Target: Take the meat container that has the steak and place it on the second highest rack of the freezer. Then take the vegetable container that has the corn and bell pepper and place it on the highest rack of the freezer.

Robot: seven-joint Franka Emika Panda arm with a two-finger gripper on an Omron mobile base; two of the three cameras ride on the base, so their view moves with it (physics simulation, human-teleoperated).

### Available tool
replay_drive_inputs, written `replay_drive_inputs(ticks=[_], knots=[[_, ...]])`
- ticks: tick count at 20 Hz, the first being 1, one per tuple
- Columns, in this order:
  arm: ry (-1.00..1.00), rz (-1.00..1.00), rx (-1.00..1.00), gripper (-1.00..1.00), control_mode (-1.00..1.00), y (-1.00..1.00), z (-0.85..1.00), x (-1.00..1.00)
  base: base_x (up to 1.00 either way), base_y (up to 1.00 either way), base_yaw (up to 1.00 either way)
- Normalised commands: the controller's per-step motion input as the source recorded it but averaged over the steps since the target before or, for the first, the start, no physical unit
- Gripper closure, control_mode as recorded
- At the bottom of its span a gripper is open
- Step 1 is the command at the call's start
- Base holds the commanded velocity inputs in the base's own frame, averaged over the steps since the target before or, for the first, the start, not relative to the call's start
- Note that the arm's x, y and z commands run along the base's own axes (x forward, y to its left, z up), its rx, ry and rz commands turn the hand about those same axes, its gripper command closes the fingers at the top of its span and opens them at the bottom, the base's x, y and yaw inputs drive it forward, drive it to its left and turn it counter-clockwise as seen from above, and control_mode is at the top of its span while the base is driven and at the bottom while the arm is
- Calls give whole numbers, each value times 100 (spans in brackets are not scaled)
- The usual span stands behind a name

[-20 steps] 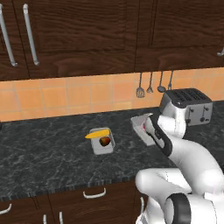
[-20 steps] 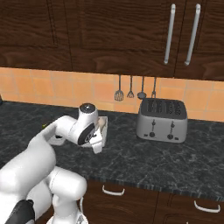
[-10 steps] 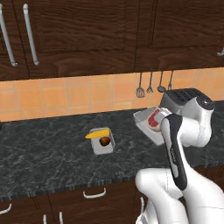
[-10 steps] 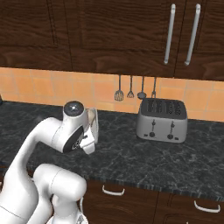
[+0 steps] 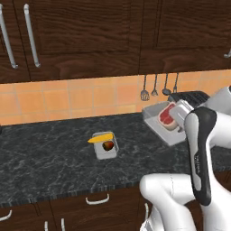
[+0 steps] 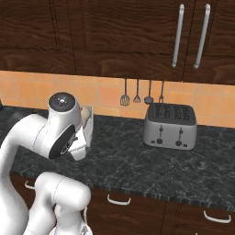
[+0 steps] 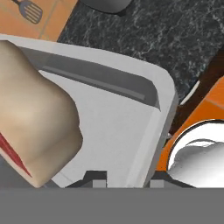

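My gripper [image 5: 179, 113] is shut on the rim of the grey meat container [image 5: 159, 124], holding it tilted above the right part of the counter. The red steak [image 5: 167, 115] lies inside it. In the hand view the steak [image 7: 37, 122] fills the left and the container's wall [image 7: 153, 127] runs between my fingertips [image 7: 94, 176]. In the right base view the container [image 6: 89, 120] shows edge-on beside the hand. The vegetable container [image 5: 105, 146] stands on the counter with the corn [image 5: 100, 139] across its edge and the bell pepper [image 5: 108, 145] inside. The freezer is out of view.
A silver toaster [image 6: 170, 125] stands at the back right of the dark stone counter [image 5: 49, 158]. Utensils [image 6: 142, 95] hang on the orange tile wall. Dark wooden cabinets [image 5: 81, 36] with bar handles hang overhead.
The arm has raised the meat container and carried it to the right, away from the vegetable container. The container has turned so the steak faces the left base camera.
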Motion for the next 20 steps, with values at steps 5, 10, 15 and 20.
replay_drive_inputs(ticks=[5, 10, 15, 20], knots=[[19, 0, 0, 100, -100, 17, 98, -87, 0, 0, 0], [-4, 0, 0, 100, -100, 0, 45, -100, 0, 0, 0], [-5, 0, 0, 100, -100, 0, 0, -50, 0, 0, 0], [-4, 0, 0, 100, -100, 8, 0, 5, 0, 0, 0]])
